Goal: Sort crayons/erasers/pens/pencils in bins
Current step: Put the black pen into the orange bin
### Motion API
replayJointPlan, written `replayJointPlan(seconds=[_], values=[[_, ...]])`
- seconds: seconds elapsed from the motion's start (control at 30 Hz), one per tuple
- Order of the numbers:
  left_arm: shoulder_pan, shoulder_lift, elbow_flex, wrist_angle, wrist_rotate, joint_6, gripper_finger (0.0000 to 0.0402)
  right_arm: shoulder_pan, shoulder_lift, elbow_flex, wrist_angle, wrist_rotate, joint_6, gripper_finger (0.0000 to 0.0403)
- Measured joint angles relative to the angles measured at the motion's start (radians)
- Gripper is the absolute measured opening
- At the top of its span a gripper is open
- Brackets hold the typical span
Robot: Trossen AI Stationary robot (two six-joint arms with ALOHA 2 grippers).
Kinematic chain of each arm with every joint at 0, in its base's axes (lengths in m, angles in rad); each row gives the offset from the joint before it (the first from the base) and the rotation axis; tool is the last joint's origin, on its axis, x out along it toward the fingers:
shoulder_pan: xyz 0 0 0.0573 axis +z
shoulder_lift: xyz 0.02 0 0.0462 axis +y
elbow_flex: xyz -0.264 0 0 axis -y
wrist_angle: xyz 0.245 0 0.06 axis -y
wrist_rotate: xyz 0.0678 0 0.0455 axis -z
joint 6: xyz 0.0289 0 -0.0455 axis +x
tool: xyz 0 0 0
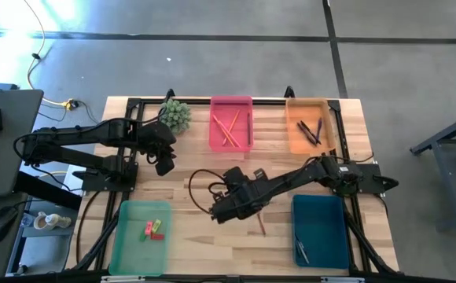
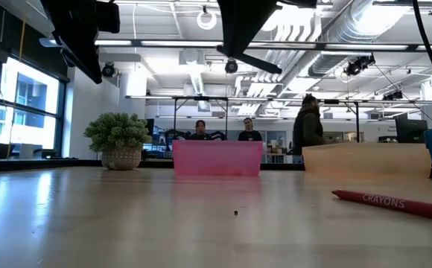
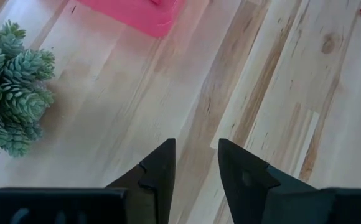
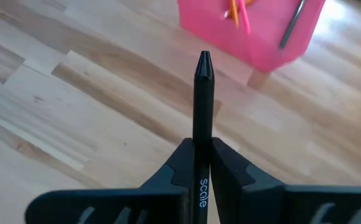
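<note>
Black pen (image 4: 203, 106) clamped in right gripper (image 1: 226, 206), frame centre, over bare table (image 1: 189, 236). Pink bin (image 1: 230, 123) top centre: orange-tan pencils (image 1: 228, 130) plus a dark one. Orange bin (image 1: 307, 126): dark sticks. Green bin (image 1: 139, 228) lower left: erasers (image 1: 153, 229). Teal bin (image 1: 320, 232): one pen (hard to make out). Left gripper (image 3: 196, 163) part open, empty, beside plant (image 1: 175, 115). Red crayon (image 2: 389, 203) loose on table.

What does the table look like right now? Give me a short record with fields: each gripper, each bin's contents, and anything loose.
left gripper: open, empty, over bare wood near the plant
right gripper: shut on black pen, mid-table
pink bin: orange-tan pencils and one dark one
orange bin: a few dark sticks
green bin: erasers, pink-red and yellow-green
teal bin: one thin stick near a corner
loose: red crayon on the table beside the teal bin
</note>
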Motion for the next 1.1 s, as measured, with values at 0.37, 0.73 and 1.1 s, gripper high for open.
replayJointPlan(seconds=[0.37, 0.73, 1.1], values=[[0.000, 0.000, 0.000, 0.000, 0.000, -0.008, 0.0110, -0.054, -0.166, -0.167, 0.000, 0.067, -0.160, 0.0013], [0.000, 0.000, 0.000, 0.007, 0.000, -0.066, 0.0110, -0.134, -0.532, -0.628, 0.031, 0.105, -0.082, 0.0012], [0.000, 0.000, 0.000, 0.102, 0.000, -0.167, 0.0110, -0.354, -0.828, -1.001, 0.105, 0.230, -0.090, 0.0012]])
